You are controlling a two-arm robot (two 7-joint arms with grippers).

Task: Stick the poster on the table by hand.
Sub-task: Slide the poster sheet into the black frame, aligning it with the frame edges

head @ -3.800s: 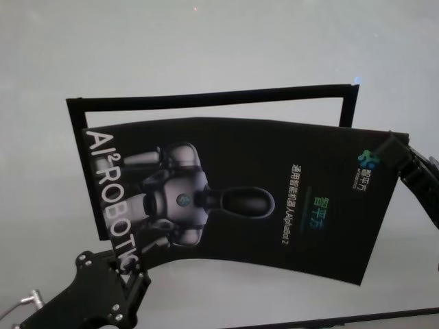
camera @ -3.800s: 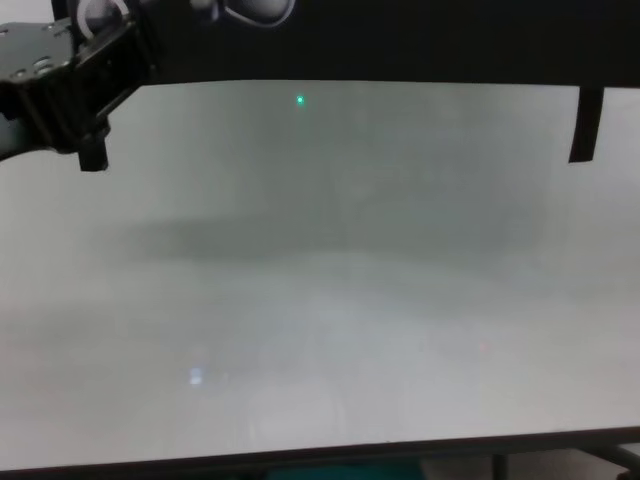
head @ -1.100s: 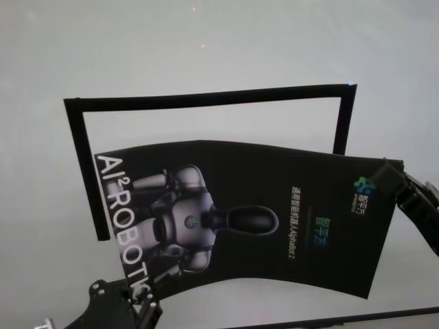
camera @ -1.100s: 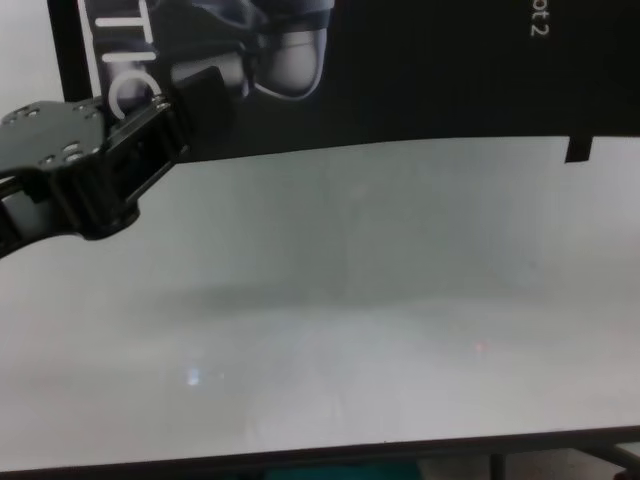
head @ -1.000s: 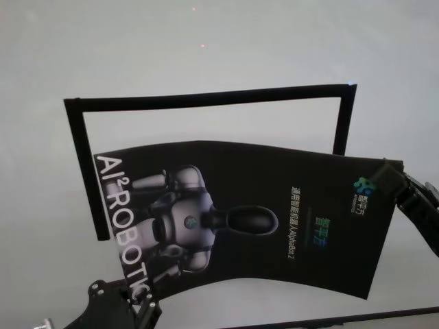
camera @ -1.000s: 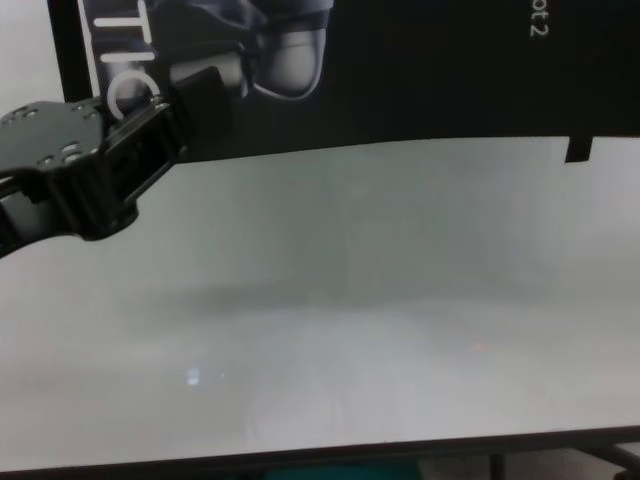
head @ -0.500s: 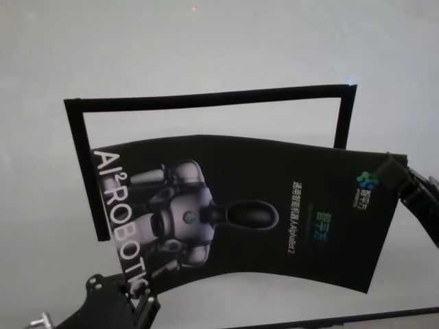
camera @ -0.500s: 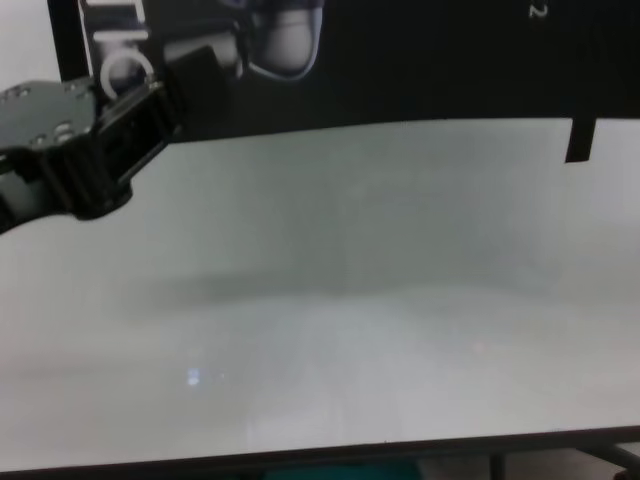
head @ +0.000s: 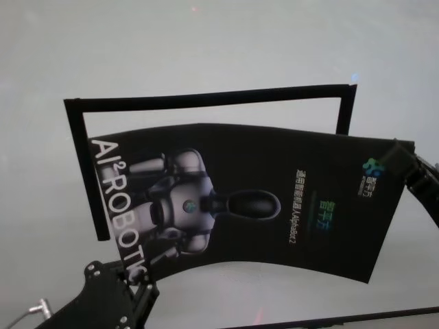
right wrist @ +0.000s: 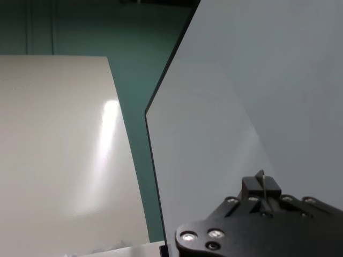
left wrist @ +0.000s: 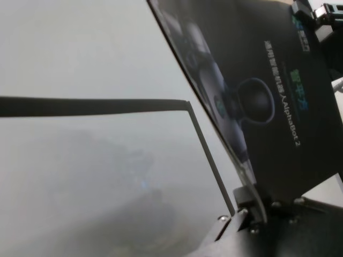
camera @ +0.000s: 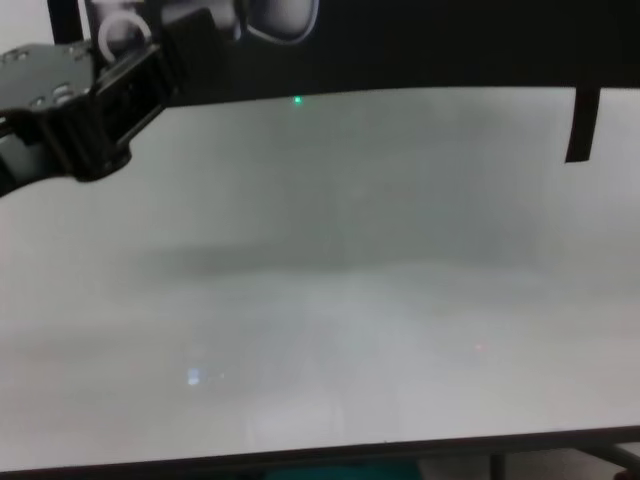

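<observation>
Poster [head: 274, 171] hung bowed above worktop [head: 206, 48], partly over taped black frame [head: 206, 97]. Left pincer [head: 137, 284] clamped its near-left corner; right pincer [head: 396, 156] clamped the far-right corner. Thin, glossy, floppy sheet: probably slippery, best held by opposite corners.

Black poster [head: 274, 164] bowed, seemingly above table [head: 206, 48].

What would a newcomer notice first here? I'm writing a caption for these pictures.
The big black poster with its grey robot figure, held bowed above the pale table. The left gripper pinches its near left corner and the right gripper its far right corner. Behind it, a narrow black strip frame lies flat on the table.
</observation>
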